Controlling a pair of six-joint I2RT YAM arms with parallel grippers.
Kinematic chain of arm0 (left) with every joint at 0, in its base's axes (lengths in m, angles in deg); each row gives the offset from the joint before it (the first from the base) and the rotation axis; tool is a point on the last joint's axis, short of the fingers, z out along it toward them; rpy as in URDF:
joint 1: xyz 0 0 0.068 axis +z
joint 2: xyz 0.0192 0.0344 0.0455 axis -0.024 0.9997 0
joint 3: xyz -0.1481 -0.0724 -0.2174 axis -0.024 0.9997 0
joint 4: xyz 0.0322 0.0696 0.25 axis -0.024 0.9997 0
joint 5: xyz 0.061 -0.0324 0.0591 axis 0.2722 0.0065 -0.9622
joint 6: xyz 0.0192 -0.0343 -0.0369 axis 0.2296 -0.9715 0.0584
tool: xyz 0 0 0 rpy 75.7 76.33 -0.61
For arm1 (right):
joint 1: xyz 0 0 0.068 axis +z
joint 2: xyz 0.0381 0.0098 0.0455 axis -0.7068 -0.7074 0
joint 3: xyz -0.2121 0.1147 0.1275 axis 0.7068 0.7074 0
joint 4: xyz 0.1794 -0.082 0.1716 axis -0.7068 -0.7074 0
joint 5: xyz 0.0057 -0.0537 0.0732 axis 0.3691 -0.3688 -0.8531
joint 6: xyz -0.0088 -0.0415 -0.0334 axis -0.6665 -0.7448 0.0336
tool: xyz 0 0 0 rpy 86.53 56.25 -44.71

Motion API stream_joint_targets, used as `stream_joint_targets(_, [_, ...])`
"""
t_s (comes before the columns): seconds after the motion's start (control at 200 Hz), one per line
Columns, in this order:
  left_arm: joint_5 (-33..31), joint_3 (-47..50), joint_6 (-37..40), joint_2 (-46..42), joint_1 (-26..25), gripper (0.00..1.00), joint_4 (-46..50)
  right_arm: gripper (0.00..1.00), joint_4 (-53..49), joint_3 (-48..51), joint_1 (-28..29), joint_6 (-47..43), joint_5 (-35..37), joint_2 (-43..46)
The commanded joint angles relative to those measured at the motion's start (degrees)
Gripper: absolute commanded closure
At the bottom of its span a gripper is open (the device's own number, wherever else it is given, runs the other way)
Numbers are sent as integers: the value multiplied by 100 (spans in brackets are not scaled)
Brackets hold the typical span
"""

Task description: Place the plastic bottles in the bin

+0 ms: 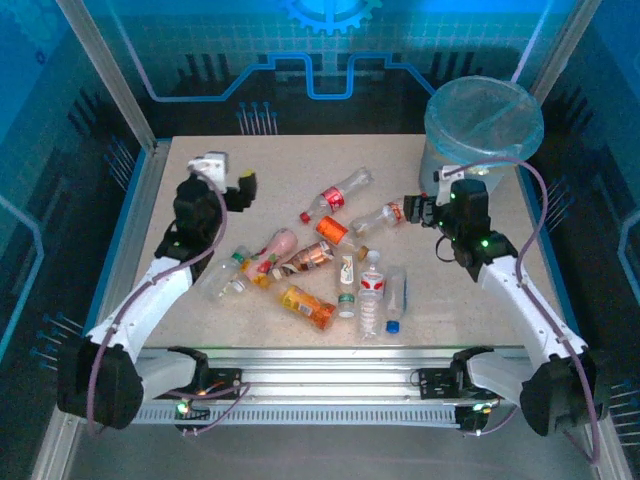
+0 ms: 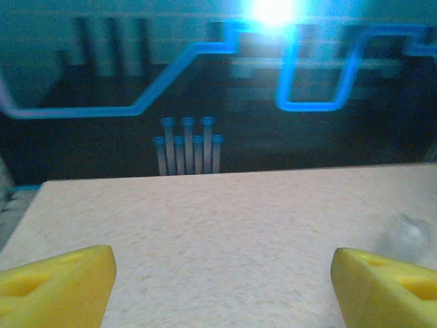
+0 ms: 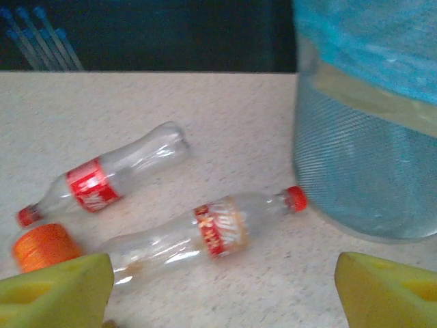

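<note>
Bottles (image 1: pixel 335 197) crowd table (image 1: pixel 290 150) centre; bin (image 1: pixel 440 152) hugs far-right corner.

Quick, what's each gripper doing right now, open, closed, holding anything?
Left gripper: open, holding nothing.
Right gripper: open, holding nothing; a red-labelled bottle lies just ahead of it.

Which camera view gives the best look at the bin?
The top external view: the whole bin shows, with its open mouth and blue bag. The right wrist view gives its grey wall close up, cropped.
</note>
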State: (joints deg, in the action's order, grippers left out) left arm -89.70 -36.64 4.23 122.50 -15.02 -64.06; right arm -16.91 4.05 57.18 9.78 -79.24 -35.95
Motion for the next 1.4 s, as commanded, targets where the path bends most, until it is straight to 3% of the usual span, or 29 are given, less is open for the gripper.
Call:
stream_joint_targets(0.0, [232,-736,555,369,-640,17,1567,16,-2024,-679,160,702,-523,-493])
stream_joint_targets(0.095, [324,-1215,571,774,-1031,19,1985,15,-2418,-1166,250,991,-1028,-1052])
stream_joint_targets(0.32, [640,-2188,464,1959,-1685,25,2216,20,-2325,-1781,204,1847,-527,-2157])
stream_joint_targets(0.53, [923,-3004,637,3180,-1926,30,2120,31,-2293,-2859,38,1938,-310,-3605])
stream_joint_targets(0.655, [950,-3492,718,3715,-2000,28,2247,32,-2199,-3195,-149,2033,-11,-4175])
stream_joint_targets(1.396, [1417,-3876,582,4314,-2353,26,2183,26,-2173,-4221,-534,2240,765,-5387])
